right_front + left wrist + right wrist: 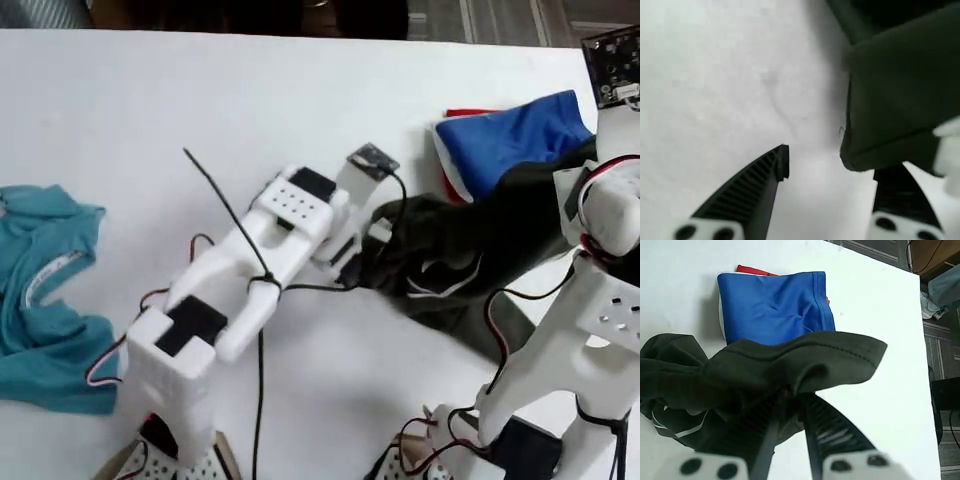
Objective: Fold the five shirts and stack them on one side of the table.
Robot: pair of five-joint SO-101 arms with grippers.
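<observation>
Right wrist view: the right end effector (pixel 792 401) has its jaws pressed together on a fold of the black shirt (pixel 790 360). The hem is draped over the fingers (pixel 826 427) and raised off the bench (pixel 880 300). The blue shirt (pixel 772 305) lies folded flat just beyond the black one, on top of a red garment (pixel 752 270) whose edge shows at its far side.

High view: the black shirt (pixel 470 240) touches the blue shirt (pixel 510 135) and runs from it toward the middle of the bench (pixel 150 100). The part nearest the blue shirt is lifted and the rest is crumpled on the surface. The left arm (pixel 280 225) reaches in at the end of the black shirt farthest from the blue shirt. A teal shirt (pixel 45 300) lies unfolded well apart from the blue shirt, at the opposite side of the bench.

Left wrist view: the left end effector (pixel 835 167) is spread wide and grips nothing. One finger (pixel 762 192) is over bare bench. The corner of the black shirt (pixel 895 90) hangs just above the other finger (pixel 897 195); I cannot tell whether they touch.
</observation>
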